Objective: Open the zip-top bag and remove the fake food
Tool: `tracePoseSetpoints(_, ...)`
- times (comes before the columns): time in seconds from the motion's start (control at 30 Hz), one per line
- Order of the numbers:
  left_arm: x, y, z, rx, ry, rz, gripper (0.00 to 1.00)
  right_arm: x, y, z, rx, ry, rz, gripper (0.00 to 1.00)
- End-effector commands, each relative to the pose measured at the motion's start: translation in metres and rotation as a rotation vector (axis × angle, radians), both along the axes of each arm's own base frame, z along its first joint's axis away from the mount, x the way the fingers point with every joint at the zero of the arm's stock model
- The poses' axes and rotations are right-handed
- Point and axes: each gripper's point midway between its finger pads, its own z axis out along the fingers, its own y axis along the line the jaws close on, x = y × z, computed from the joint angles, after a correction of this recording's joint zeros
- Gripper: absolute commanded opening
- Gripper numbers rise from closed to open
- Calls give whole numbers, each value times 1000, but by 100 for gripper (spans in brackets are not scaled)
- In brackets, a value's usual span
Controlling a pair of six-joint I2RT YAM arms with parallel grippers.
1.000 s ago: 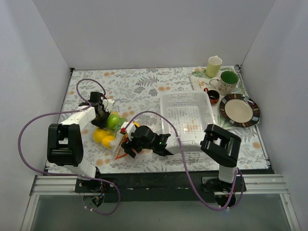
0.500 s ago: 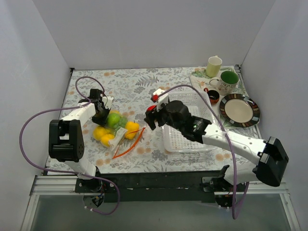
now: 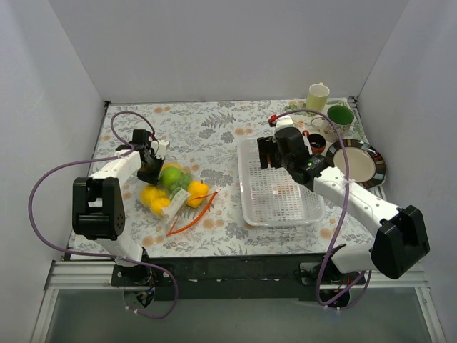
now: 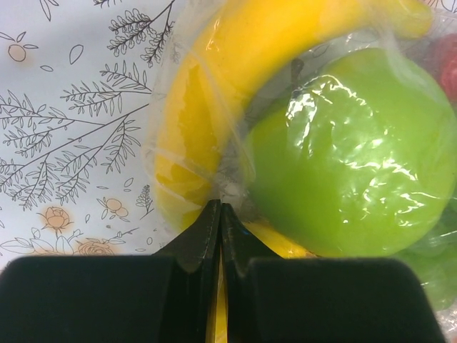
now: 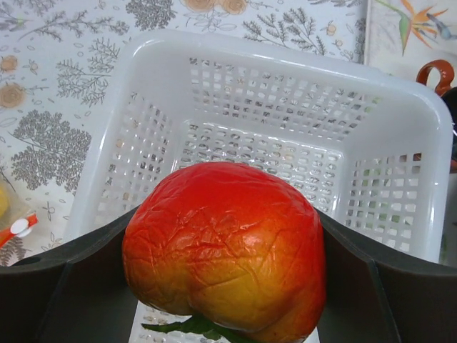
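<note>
The clear zip-top bag (image 3: pixel 173 191) lies on the left of the table with its red-orange zip strip (image 3: pixel 191 215) curling toward the front. Inside it are yellow pieces (image 3: pixel 151 200) and a green round fruit (image 3: pixel 170 176). My left gripper (image 3: pixel 151 170) is shut on a fold of the bag's plastic at its far end. In the left wrist view the left gripper (image 4: pixel 221 209) pinches the film beside the green fruit (image 4: pixel 350 150) and a yellow banana (image 4: pixel 235 78). My right gripper (image 3: pixel 270 153) is above the white basket (image 3: pixel 308 209), shut on a red-and-yellow peach (image 5: pixel 221 229).
A cream mug (image 3: pixel 318 98), a green-lined cup (image 3: pixel 340 116) and a small red bowl (image 3: pixel 316 143) stand on a tray at the back right. A striped plate (image 3: pixel 355 163) lies right of the basket. White walls enclose the table.
My right arm has swung from the bag's mouth at the front left over to the basket, carrying the red-and-yellow peach. The left gripper has kept its hold on the bag.
</note>
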Motion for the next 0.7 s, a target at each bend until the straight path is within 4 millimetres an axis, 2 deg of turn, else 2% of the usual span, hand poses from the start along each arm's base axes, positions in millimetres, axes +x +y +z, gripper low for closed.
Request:
tracePoseSetpoints(0.0, 7, -5, 24, -32, -60, -9, 0, -1, 5, -8, -5, 41, -6, 46)
tracePoseSetpoints(0.03, 8, -6, 25, -34, -66, -10, 0, -2, 6, -13, -5, 52, -1, 60)
tracePoseSetpoints(0.07, 7, -6, 25, -38, -66, -12, 0, -4, 5, -20, -10, 66, -2, 83)
tracePoseSetpoints(0.1, 8, -7, 27, -40, -72, -12, 0, -4, 5, -24, -14, 73, -3, 95)
tracePoseSetpoints(0.13, 9, -7, 29, -40, -77, -13, 0, -5, 4, -26, -15, 75, -3, 98)
tracePoseSetpoints(0.4, 4, -4, 28, -29, -75, -13, 0, 4, -7, -36, -109, 102, -55, 98)
tracePoseSetpoints(0.5, 3, -4, 25, -28, -76, -11, 0, 4, -8, -21, -128, 92, -53, 98)
tracePoseSetpoints(0.6, 1, -4, 22, -28, -68, -11, 0, -9, 24, 9, -105, -27, 64, 96)
tracePoseSetpoints(0.63, 2, -3, 22, -24, -69, -11, 0, -25, 49, 15, -101, -52, 143, 93)
tracePoseSetpoints(0.67, 3, -3, 21, -22, -69, -9, 0, -34, 63, 23, -83, -74, 185, 82)
